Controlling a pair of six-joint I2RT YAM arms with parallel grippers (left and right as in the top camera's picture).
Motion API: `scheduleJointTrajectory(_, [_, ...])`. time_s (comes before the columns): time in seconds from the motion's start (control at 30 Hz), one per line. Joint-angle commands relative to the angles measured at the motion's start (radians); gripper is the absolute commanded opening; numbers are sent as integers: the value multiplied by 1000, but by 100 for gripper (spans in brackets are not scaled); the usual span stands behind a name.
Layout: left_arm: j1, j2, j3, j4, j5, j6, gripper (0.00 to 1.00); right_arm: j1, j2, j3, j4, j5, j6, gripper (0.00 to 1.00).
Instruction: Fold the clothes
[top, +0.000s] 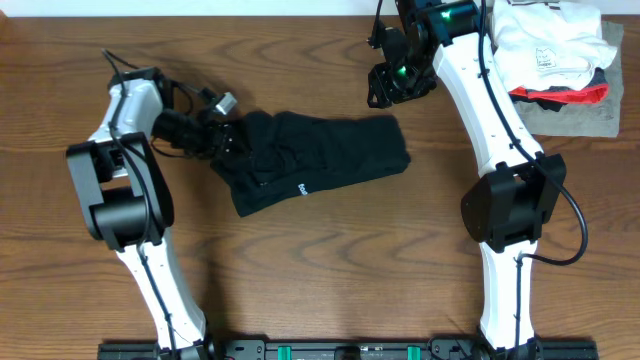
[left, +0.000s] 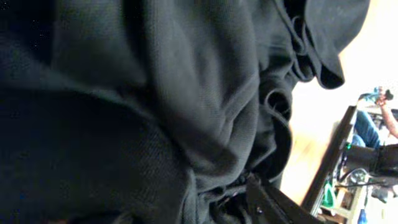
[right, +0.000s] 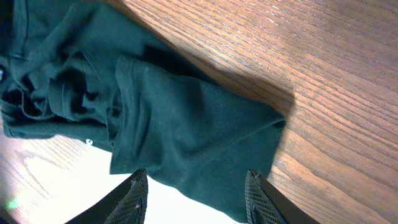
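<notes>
The black T-shirt (top: 320, 155) lies bunched in a long heap on the wooden table (top: 330, 260), with small white text on its front edge. My left gripper (top: 228, 135) is at the shirt's left end, closing on gathered fabric. In the left wrist view the black T-shirt (left: 186, 93) fills the frame and folds run into the jaws (left: 242, 186); only one finger shows. My right gripper (top: 398, 82) is open and empty, held above the table behind the shirt's right end. The right wrist view shows that end of the shirt (right: 186, 124) between the spread fingers (right: 196, 186).
At the back right corner a white garment with grey print (top: 545, 45) sits on a red and black item (top: 560, 95) and a grey folded garment (top: 580, 115). Both arm bases stand at the table's front edge.
</notes>
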Motion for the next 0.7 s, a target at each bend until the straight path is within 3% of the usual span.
scheduleJointTrajectory(0.0, [-58, 16, -8, -4, 28, 2, 49, -6, -3, 17, 2, 3, -13, 49])
scheduleJointTrajectory(0.23, [-121, 16, -8, 29, 26, -2, 46, -6, -3, 17, -4, 10, -13, 49])
scheduleJointTrajectory(0.33, [-123, 16, -8, 70, -19, -84, 27, -6, -3, 17, -9, 21, -13, 49])
scheduleJointTrajectory(0.4, [-123, 16, -8, 108, -81, -166, 6, -6, -3, 17, -10, 21, -13, 48])
scheduleJointTrajectory(0.53, [-123, 15, -8, 174, -164, -309, 7, -6, -3, 17, -9, 22, -13, 49])
scheduleJointTrajectory(0.67, [-121, 8, -7, 200, -164, -367, 6, -7, -3, 17, -12, 31, -13, 49])
